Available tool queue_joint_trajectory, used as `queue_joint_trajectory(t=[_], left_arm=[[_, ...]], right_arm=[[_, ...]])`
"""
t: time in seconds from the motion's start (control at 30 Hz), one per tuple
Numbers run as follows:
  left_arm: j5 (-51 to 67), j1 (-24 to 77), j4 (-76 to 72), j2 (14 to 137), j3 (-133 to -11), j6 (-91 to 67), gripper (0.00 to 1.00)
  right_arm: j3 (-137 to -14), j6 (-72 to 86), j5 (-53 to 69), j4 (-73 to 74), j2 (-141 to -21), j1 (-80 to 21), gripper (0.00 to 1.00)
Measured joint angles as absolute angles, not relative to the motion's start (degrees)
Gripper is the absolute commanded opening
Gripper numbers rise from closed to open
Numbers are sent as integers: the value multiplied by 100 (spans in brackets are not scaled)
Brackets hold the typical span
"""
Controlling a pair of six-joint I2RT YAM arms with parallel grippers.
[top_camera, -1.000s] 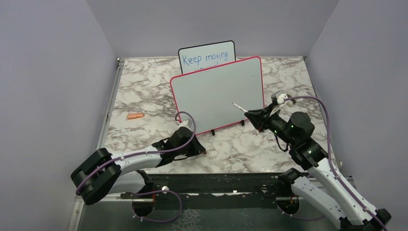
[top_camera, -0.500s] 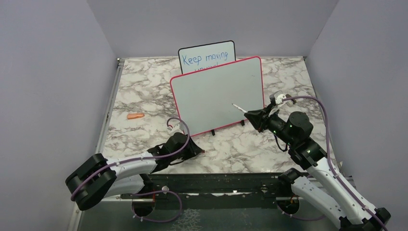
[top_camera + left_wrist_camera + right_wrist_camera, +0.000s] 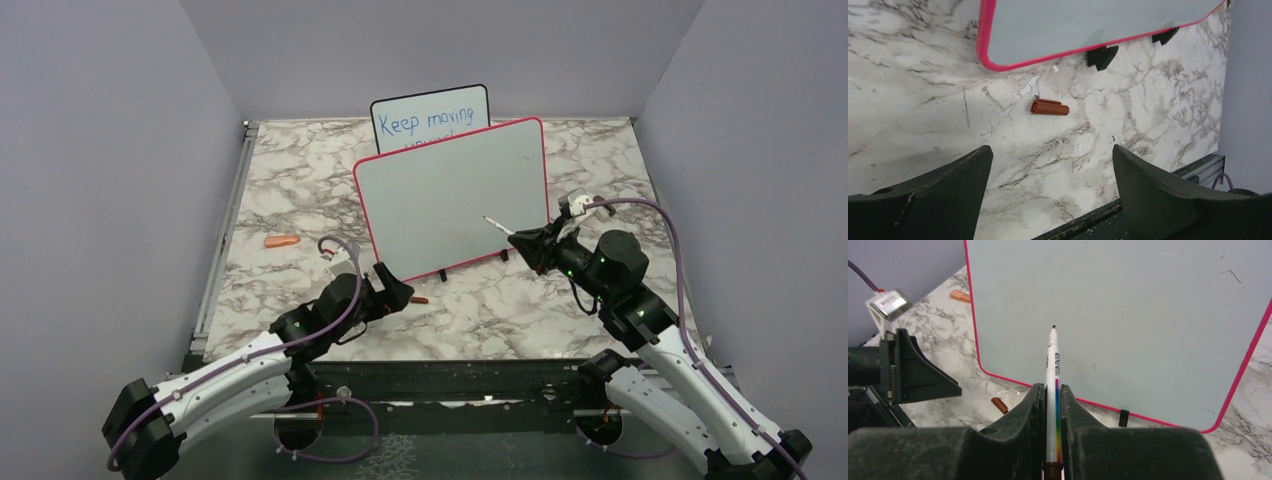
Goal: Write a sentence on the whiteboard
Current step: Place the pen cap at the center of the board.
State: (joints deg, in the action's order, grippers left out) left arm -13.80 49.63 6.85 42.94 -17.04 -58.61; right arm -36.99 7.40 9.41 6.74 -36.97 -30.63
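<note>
**Top external view: whiteboard blank, marker uncapped, writing about to kick off**

So the whiteboard (image 3: 450, 195) with the pink-red frame stands leaning back on its little black feet in the middle of the marble table (image 3: 600, 150). There's nothing written on it, just a couple of faint specks near its upper right corner, so no sentence yet.

The right tool (image 3: 527, 243) is clamped on a white marker (image 3: 1052, 357), just off the whiteboard's lower right part, tip aimed at the white surface. In the right wrist view the tip looks very close to the whiteboard, but I can't tell if it's actually touching.

The left tool (image 3: 1050, 152) sits in front of the whiteboard's lower left corner, fingers spread wide with nothing between them. A brownish-red cap (image 3: 1049, 107) lies on the table just in front of the whiteboard's bottom edge, clear of those fingers.

My read: uncapping looks done and we're at the very start of the writing step. The next move needs the tip up toward the whiteboard's upper left so a whole sentence fits. After that it needs light, even contact, so the propped whiteboard doesn't get shoved backward.
</note>
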Motion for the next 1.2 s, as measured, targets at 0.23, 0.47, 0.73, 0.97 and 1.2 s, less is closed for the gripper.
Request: queue_joint_trajectory(t=[0.23, 0.47, 0.73, 0.97, 1.2], left_arm=[[-1920, 4956, 1129, 3872, -2716, -4582, 99], [-1452, 3994, 1260, 5054, -4274, -3109, 99], [399, 1750, 1208, 5658, -4921, -2460, 99], [1817, 591, 862, 5784, -5148, -2202, 97], [3553, -80, -388, 6952, -5229, -2464, 92]], right_arm=[[-3728, 738, 943, 742, -3876, -3063, 1], [-3743, 696, 956, 740, -3966, -3063, 1], [-3743, 698, 1028, 740, -4025, -3063, 1], [-3837, 674, 1192, 735, -4202, -3063, 1], [-3972, 642, 1485, 709, -4501, -3063, 1]])
